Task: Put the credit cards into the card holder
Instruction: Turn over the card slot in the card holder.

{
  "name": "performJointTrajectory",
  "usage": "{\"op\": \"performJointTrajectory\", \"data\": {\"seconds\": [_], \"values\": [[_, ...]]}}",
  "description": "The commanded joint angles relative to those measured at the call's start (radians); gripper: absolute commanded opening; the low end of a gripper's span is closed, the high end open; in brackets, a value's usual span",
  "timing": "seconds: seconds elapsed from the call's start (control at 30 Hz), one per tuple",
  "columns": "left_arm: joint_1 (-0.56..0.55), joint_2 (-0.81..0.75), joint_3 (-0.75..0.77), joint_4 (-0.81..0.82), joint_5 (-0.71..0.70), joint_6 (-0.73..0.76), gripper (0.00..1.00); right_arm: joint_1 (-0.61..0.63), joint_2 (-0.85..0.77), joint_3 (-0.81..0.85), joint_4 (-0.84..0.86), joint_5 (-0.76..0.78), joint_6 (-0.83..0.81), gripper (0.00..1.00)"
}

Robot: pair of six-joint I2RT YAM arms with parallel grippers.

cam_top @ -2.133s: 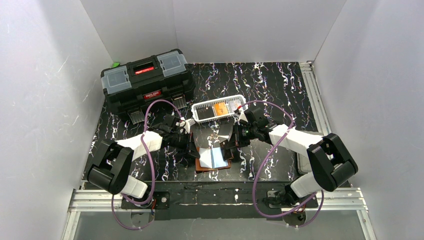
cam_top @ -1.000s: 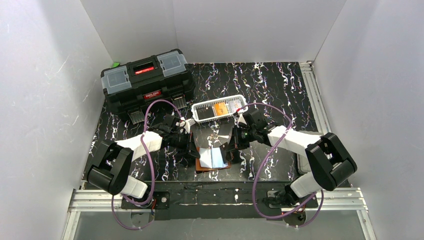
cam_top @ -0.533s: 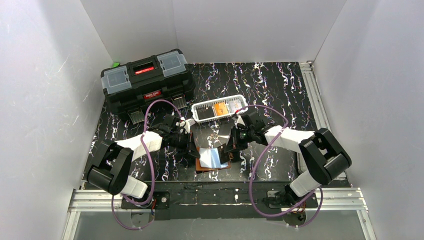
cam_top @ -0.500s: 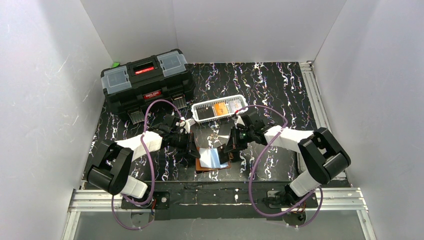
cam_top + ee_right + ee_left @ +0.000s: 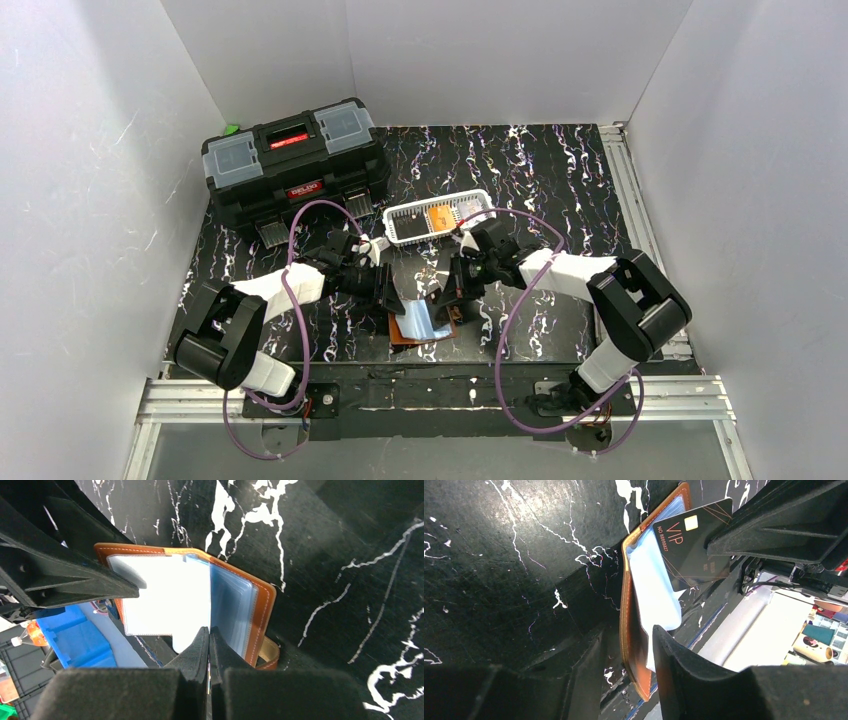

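The brown leather card holder (image 5: 415, 326) lies open near the table's front edge, its clear sleeves (image 5: 230, 605) fanned up. My left gripper (image 5: 392, 298) is open and straddles the holder's leather cover (image 5: 626, 615), with a gap on the left side. My right gripper (image 5: 446, 292) is shut on a dark credit card (image 5: 694, 545) marked VIP. The card's lower edge sits at the sleeves. In the right wrist view the right gripper (image 5: 209, 629) shows the card only edge-on between its fingers. More credit cards (image 5: 440, 218), orange ones, lie in the white basket.
A white slotted basket (image 5: 400, 228) stands just behind both grippers. A big black toolbox (image 5: 295, 165) sits at the back left. White walls close in three sides, and the arms' purple cables loop over the table near the holder.
My left gripper has opened off the holder's cover. My right gripper has moved left and down with the dark card, onto the sleeves, and the holder has shifted slightly.
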Motion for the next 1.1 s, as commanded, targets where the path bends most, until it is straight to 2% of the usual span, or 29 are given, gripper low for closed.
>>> {"op": "performJointTrajectory", "data": {"seconds": [0.0,0.33,0.4,0.5,0.6,0.73,0.87,1.07], "values": [[-0.007,-0.019,-0.015,-0.001,-0.001,-0.014,0.37,0.019,0.008,0.058,0.011,-0.013,-0.006,0.01],[-0.007,-0.018,-0.030,0.014,0.004,-0.013,0.39,0.037,0.073,0.090,0.054,-0.070,-0.002,0.01],[-0.007,-0.015,-0.029,0.015,-0.001,-0.017,0.44,0.040,0.084,0.099,0.057,-0.073,-0.001,0.01],[-0.009,-0.005,-0.033,0.018,-0.024,-0.036,0.61,0.046,0.099,0.113,0.055,-0.077,-0.004,0.01],[-0.015,0.004,-0.051,0.051,-0.018,-0.047,0.63,0.046,0.108,0.122,0.056,-0.078,-0.005,0.01],[-0.052,0.025,-0.048,0.059,-0.039,-0.046,0.61,0.049,0.115,0.149,0.056,-0.087,-0.005,0.01],[-0.106,0.051,-0.019,0.040,-0.097,-0.018,0.53,0.055,0.124,0.171,0.058,-0.101,-0.001,0.01],[-0.126,0.063,-0.018,0.002,-0.164,0.049,0.45,0.056,0.134,0.170,0.058,-0.107,-0.002,0.01]]}}
